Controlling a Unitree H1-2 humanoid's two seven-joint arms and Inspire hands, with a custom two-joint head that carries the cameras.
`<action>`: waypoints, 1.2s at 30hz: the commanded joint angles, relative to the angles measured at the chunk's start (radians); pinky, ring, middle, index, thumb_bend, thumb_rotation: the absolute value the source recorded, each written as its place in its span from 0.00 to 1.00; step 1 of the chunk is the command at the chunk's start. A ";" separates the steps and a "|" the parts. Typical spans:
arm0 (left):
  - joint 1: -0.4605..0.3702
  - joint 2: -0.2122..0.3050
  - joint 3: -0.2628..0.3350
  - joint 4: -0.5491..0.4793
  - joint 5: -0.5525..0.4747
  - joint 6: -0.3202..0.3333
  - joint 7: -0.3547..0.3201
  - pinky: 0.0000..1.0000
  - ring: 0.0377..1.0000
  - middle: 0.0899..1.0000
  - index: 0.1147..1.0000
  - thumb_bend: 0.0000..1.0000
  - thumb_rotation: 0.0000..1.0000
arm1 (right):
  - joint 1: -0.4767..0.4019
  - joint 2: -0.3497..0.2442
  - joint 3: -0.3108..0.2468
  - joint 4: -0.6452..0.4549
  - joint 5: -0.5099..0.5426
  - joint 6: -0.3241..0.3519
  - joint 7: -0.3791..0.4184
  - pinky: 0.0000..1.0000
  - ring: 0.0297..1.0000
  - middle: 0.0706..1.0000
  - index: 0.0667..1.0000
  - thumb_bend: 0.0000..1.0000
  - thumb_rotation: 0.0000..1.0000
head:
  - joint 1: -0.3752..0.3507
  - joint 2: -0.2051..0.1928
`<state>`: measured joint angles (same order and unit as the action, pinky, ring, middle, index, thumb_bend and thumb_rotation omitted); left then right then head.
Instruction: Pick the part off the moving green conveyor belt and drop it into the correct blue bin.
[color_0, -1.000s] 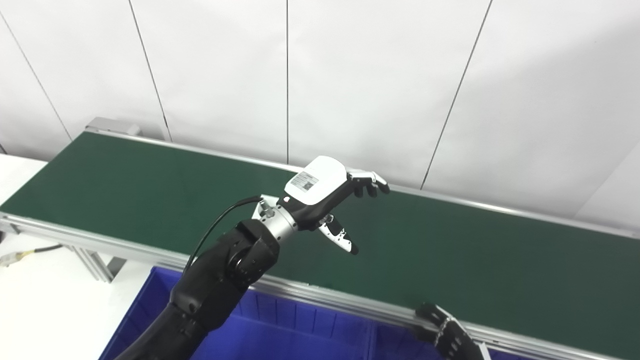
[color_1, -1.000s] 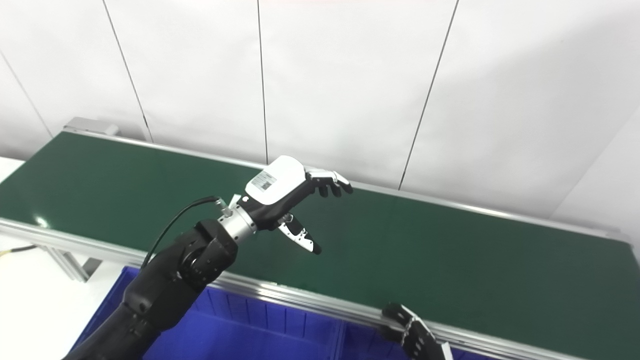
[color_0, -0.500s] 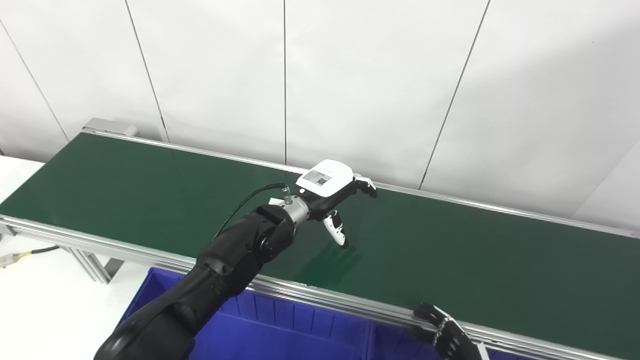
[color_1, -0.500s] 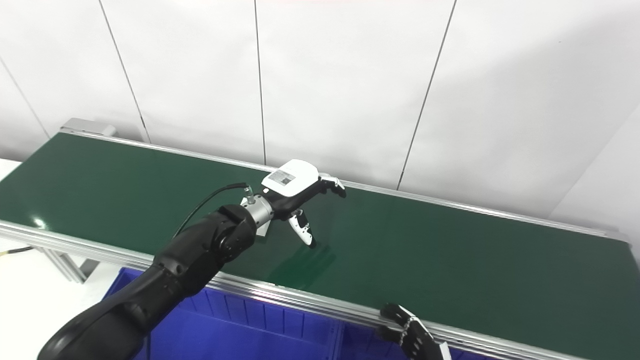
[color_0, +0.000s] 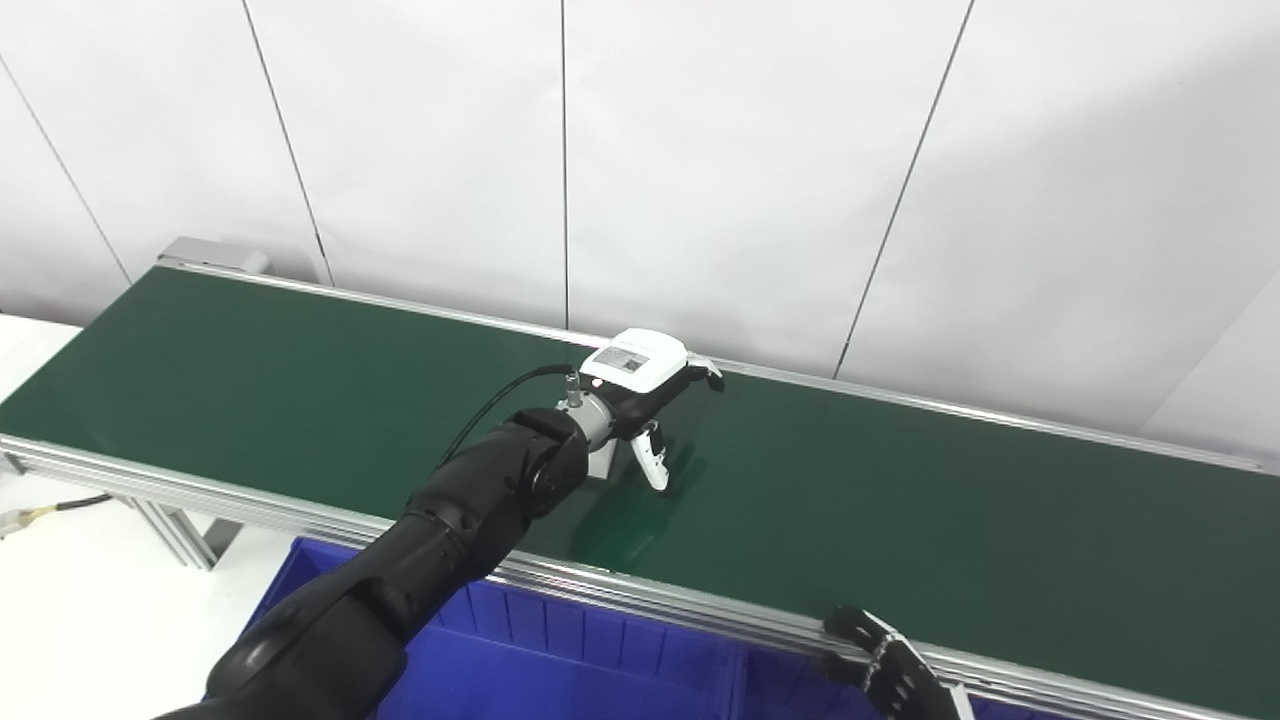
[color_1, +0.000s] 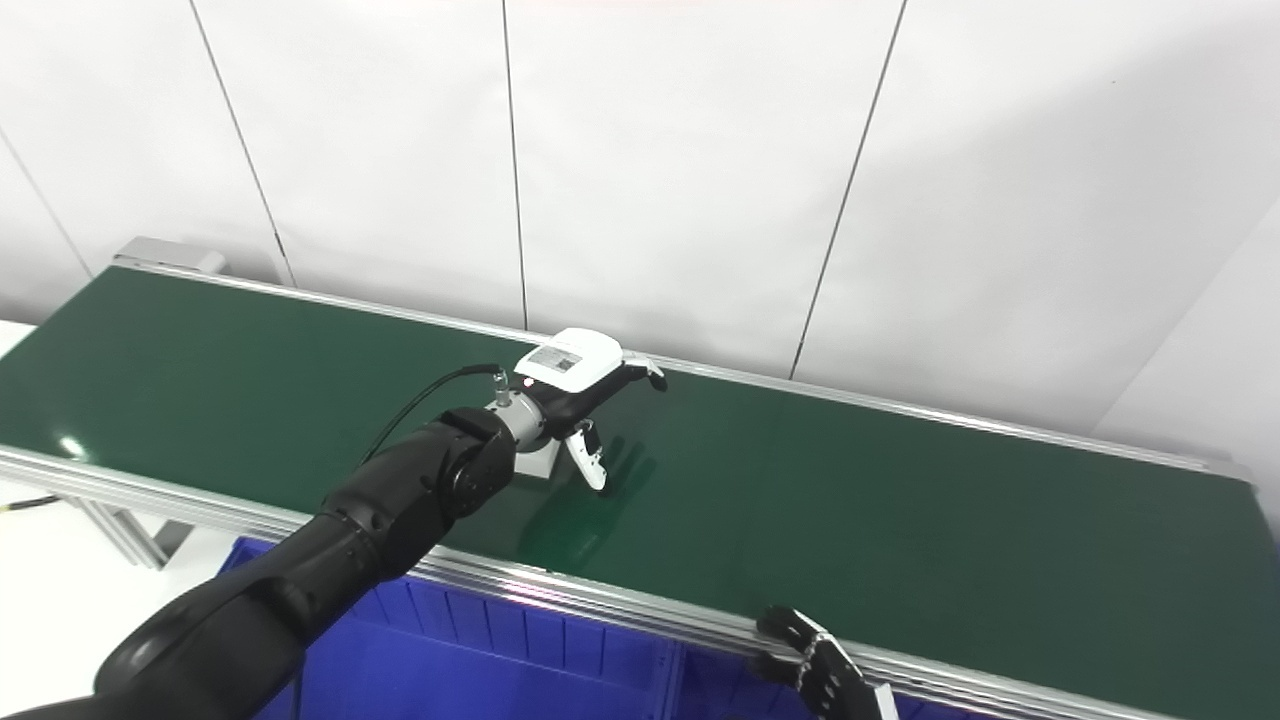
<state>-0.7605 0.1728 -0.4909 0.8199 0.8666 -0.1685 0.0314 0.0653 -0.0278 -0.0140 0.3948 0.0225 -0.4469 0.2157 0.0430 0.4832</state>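
Belt (color_0: 300, 380) is running lengthwise left to right, its left end farther. Left hand (color_0: 650, 385) is reaching over its middle, palm down, fingers spread, thumb pointing down, holding nothing. Right hand (color_0: 885, 665) is hovering loosely open by the near rail, above the bin (color_0: 600, 640).

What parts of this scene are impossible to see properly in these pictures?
- The part to pick: a white one shows on the conveyor belt beneath the left wrist, but is partly hidden in both views.
- Right hand: cut off by the bottom edge, so its grip is unclear.
- Blue bin: mostly cropped and covered by the left arm.
- Label on the left hand: too small to read.
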 joint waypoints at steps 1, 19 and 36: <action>-0.070 0.011 -0.002 -0.012 -0.017 0.022 -0.023 0.66 0.81 0.90 0.79 0.94 0.09 | -0.017 0.014 0.009 -0.024 -0.003 -0.023 -0.008 0.69 0.73 0.81 0.75 0.85 0.19 | -0.002 0.002; -0.063 0.017 -0.068 -0.006 -0.002 0.074 -0.072 0.78 0.88 0.92 0.82 0.98 0.15 | -0.004 0.017 0.033 -0.037 -0.008 -0.023 -0.046 0.67 0.71 0.80 0.75 0.86 0.22 | -0.021 0.014; -0.073 0.029 -0.128 0.017 0.008 0.089 -0.075 0.52 0.66 0.72 0.73 0.92 0.02 | 0.006 0.016 0.048 -0.051 -0.005 -0.023 -0.060 0.68 0.71 0.80 0.76 0.86 0.21 | -0.027 0.023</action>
<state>-0.7827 0.1806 -0.6142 0.8333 0.8505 -0.0934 -0.0564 0.0809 -0.0198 0.0315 0.3772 0.0169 -0.4469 0.1544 0.0153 0.5047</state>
